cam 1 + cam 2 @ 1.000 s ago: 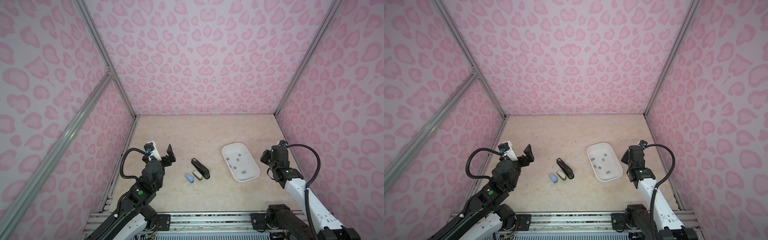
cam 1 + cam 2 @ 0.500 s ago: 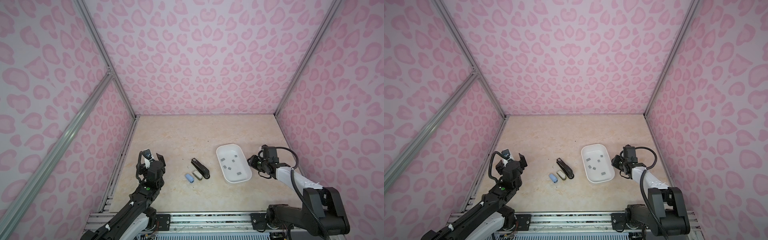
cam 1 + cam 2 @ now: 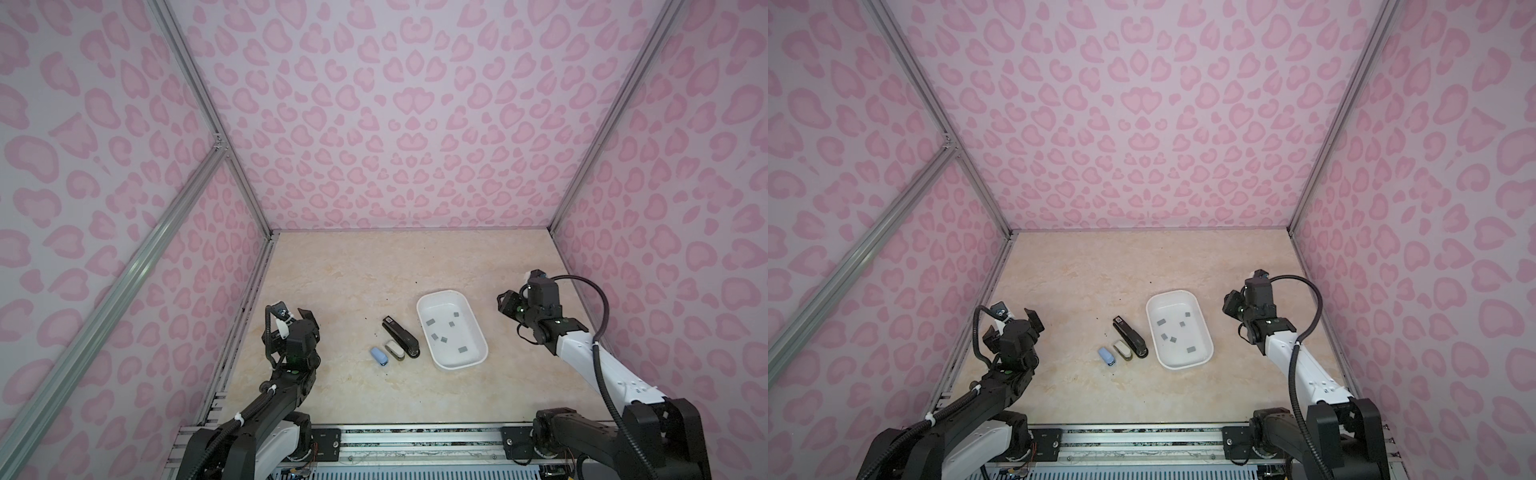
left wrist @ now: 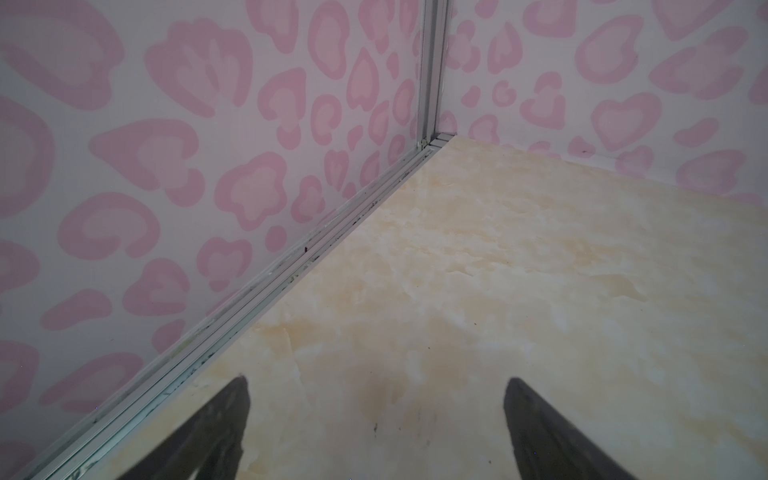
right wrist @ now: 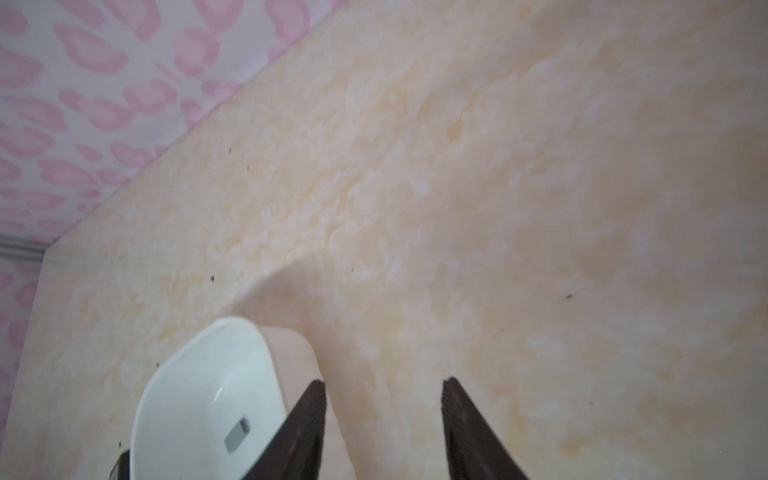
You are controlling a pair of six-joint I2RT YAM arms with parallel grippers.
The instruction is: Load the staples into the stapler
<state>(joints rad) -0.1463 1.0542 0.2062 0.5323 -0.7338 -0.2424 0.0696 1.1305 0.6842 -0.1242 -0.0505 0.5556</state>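
Six staples [image 3: 443, 339] are lying in one tray [image 3: 440, 307]. One black stapler [image 3: 401, 335], one beige stapler [image 3: 395, 350] and one blue stapler [image 3: 379, 357] are sitting nearby.

Camera set-up: one stereo pair high overhead, one camera on each wrist.

In both top views the enclosure is seen from high above the front rail [image 3: 415, 434], faced down and toward the back wall [image 3: 395, 124]; the whole tabletop [image 3: 395, 270] and the white tray [image 3: 467, 332] are shared, offset slightly sideways. The left wrist view is held low and close over the tabletop, aimed past the left gripper [image 4: 376, 379] at a corner post [image 4: 432, 62]. The right wrist view is tilted, close, slightly blurred, aimed past the right gripper [image 5: 384, 381]; one end of the tray is caught, shared with the top views.
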